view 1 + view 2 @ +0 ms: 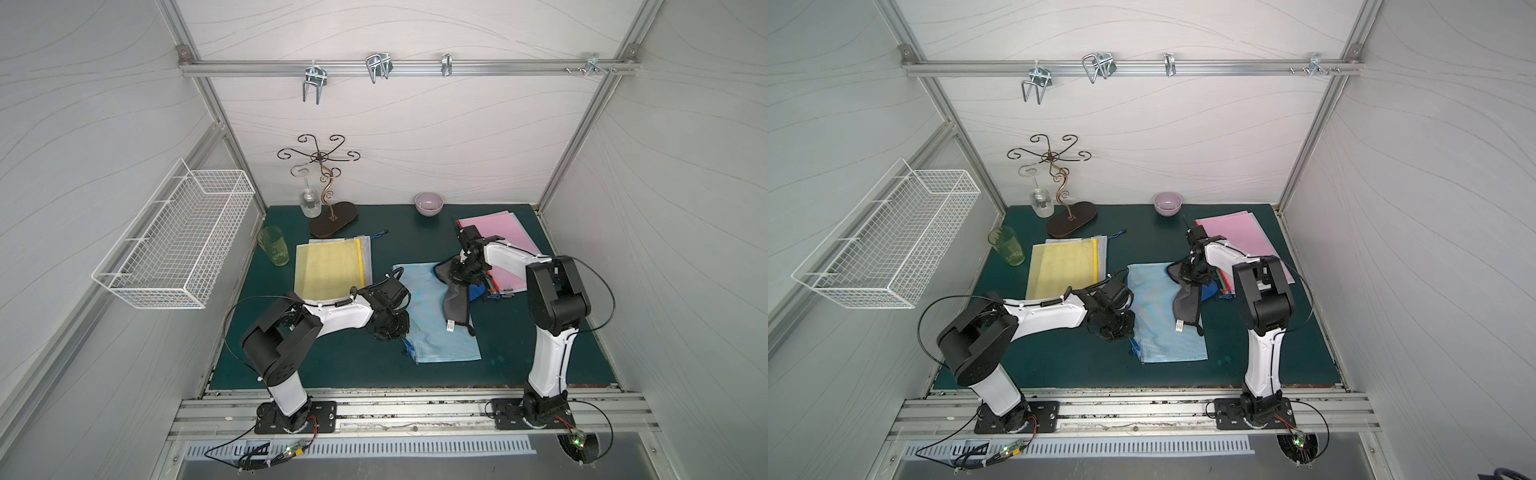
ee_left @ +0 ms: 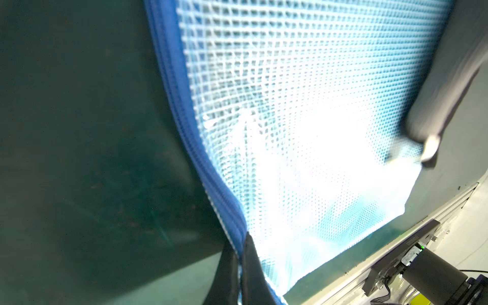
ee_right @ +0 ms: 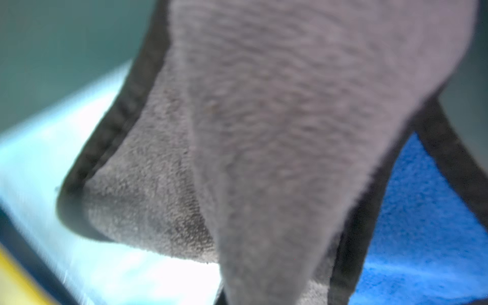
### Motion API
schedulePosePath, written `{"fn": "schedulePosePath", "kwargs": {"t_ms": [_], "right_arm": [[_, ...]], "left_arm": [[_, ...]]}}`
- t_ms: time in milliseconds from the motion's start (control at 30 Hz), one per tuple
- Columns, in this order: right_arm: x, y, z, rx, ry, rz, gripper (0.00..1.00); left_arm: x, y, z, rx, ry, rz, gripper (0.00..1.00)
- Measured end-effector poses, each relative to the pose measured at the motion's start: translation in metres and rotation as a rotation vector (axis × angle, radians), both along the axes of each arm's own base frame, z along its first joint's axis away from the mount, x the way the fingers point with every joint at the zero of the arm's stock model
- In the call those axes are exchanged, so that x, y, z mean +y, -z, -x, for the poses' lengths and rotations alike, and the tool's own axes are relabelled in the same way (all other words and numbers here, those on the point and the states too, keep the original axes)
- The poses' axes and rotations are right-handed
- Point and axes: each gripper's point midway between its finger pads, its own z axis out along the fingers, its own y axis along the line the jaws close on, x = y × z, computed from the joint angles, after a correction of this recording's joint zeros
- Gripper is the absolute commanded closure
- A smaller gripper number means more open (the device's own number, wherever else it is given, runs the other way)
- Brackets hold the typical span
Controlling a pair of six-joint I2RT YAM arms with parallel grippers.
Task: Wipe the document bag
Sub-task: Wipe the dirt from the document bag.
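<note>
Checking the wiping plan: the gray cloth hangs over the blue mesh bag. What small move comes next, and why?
Probably draw the right tool toward the near edge, dragging the gray cloth across the blue document bag. The cloth hangs from that tool with its lower end on the mesh, and the left tool pinches the zipper edge, so the bag should hold.

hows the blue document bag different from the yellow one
Colour: the blue document bag is pale blue mesh; the yellow document bag is yellow. Pose: the blue one lies skewed mid-table; the yellow one sits squarer, beside the green glass. State: the blue one has the grey cloth draped on it and the left gripper pinching its zip edge; the yellow one is untouched. Both are zip bags.
</note>
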Motion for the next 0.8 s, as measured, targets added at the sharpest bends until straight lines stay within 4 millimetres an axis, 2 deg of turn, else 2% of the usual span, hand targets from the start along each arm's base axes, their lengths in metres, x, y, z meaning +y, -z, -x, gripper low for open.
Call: {"fn": "schedulePosePath", "kwargs": {"t_ms": [67, 133, 167, 233, 300, 367, 400, 500, 600, 700, 800], "right_arm": [[-0.006, -0.001, -0.003, -0.011, -0.014, 0.025, 1.00], [0.007, -0.001, 0.007, 0.002, -0.081, 0.027, 1.00], [0.021, 0.000, 0.018, 0.018, -0.134, 0.012, 1.00], [0.057, 0.003, 0.051, 0.057, -0.254, -0.041, 1.00], [0.093, 0.003, 0.099, 0.111, -0.381, -0.105, 1.00], [0.112, 0.004, 0.153, 0.188, -0.474, -0.174, 1.00], [0.115, 0.004, 0.178, 0.234, -0.502, -0.206, 1.00], [0.093, 0.004, 0.224, 0.342, -0.474, -0.241, 1.00], [0.069, -0.003, 0.242, 0.376, -0.414, -0.230, 1.00], [0.044, -0.011, 0.242, 0.355, -0.325, -0.192, 1.00], [0.007, -0.019, 0.223, 0.279, -0.160, -0.136, 1.00]], "left_arm": [[0.001, 0.000, 0.001, 0.002, -0.002, -0.002, 1.00], [0.001, 0.000, 0.001, 0.003, -0.002, -0.002, 1.00], [0.001, 0.000, 0.001, 0.003, -0.002, -0.002, 1.00], [0.001, 0.000, 0.001, 0.003, -0.002, -0.002, 1.00], [0.001, 0.000, 0.001, 0.003, -0.002, -0.002, 1.00], [0.001, 0.000, 0.001, 0.003, -0.002, -0.002, 1.00], [0.001, 0.000, 0.001, 0.003, -0.002, -0.002, 1.00], [0.001, 0.000, 0.001, 0.001, -0.003, -0.004, 1.00], [0.002, 0.000, 0.000, 0.001, -0.007, -0.004, 1.00], [0.003, 0.001, -0.002, 0.001, -0.014, -0.005, 1.00], [0.005, 0.001, -0.004, -0.002, -0.023, -0.008, 1.00]]}}
